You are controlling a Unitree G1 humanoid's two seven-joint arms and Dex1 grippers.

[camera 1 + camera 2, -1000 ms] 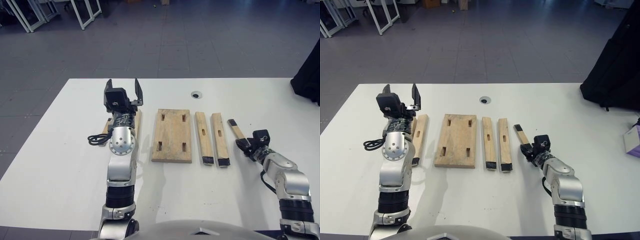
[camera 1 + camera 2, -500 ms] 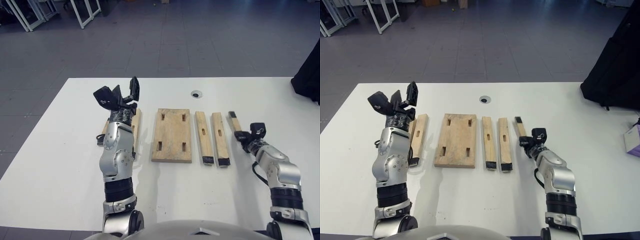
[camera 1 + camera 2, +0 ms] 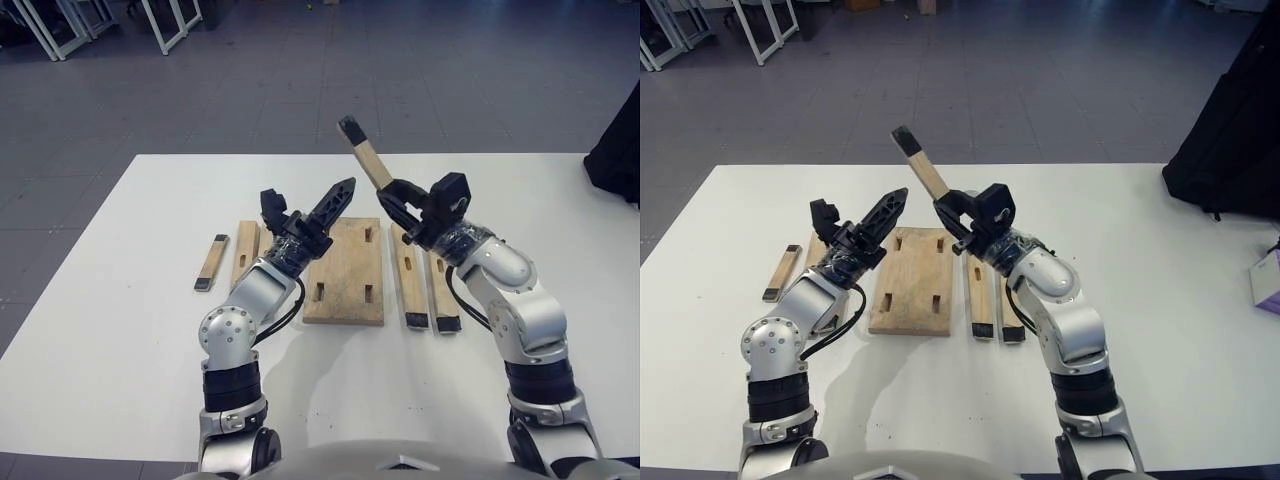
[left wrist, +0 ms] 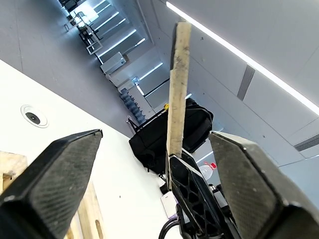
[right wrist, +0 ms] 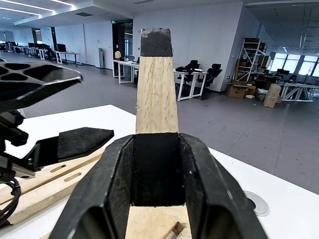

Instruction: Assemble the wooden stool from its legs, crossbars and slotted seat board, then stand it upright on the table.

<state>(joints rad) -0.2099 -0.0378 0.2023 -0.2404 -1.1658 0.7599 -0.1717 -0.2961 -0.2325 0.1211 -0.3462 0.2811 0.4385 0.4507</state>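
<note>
Above the slotted seat board [image 3: 345,270], right gripper [image 3: 393,203] pinches a black-tipped wooden bar [image 3: 364,157], tilted upward; left gripper [image 3: 306,203] hovers just beside it, jaws spread. Two slotted legs [image 3: 404,270] lie on the white table [image 3: 120,300], right of the board.

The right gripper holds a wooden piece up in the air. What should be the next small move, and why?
Probably ease the open left gripper toward the wooden piece, to steady it. The right gripper is shut on its lower end, holding it tilted above the seat board, and in the left wrist view it stands between the left fingers.
</note>
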